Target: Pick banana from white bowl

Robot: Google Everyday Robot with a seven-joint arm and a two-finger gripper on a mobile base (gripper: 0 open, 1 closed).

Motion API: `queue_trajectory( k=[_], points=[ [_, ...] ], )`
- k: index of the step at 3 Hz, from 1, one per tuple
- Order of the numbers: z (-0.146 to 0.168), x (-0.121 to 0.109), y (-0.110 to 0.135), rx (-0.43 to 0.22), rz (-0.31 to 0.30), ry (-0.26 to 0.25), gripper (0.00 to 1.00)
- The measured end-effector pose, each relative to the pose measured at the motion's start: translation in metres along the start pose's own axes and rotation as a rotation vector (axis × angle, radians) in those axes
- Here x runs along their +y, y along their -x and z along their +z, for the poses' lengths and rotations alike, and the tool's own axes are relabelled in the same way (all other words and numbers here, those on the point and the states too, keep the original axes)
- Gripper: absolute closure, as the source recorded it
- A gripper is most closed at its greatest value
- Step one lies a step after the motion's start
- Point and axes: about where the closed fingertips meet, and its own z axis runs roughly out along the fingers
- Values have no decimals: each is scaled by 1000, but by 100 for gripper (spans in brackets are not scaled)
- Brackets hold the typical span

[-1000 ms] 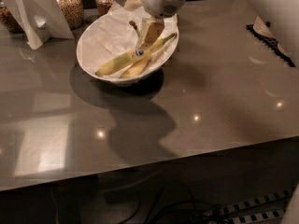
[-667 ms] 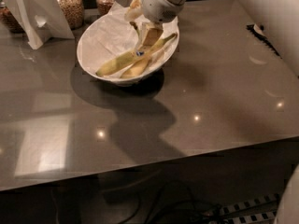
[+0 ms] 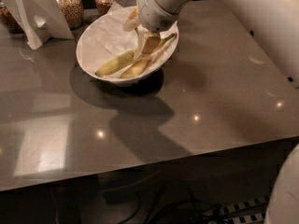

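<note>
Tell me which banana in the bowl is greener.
The left banana; the right banana beside it is yellower. The gripper hangs over both, inside the white bowl.

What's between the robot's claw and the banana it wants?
Nothing that the camera view shows: the gripper is down in the white bowl, right over the middle of the long banana, beside the other banana.

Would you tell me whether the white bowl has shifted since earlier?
No; the white bowl keeps its place by the larger glass jar, claw reaching into it.

Kitchen or pantry: grey stone counter point(image 3: 210, 92), jars point(image 3: 69, 6) of dry food behind; pincer point(image 3: 146, 47) in white bowl point(image 3: 83, 55).
</note>
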Motion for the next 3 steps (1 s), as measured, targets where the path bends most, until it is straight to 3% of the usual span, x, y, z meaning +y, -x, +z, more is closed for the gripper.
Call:
queue_trajectory(
  k=[3],
  points=[
    [31,-1,-21,-8,0,18,41]
  ],
)
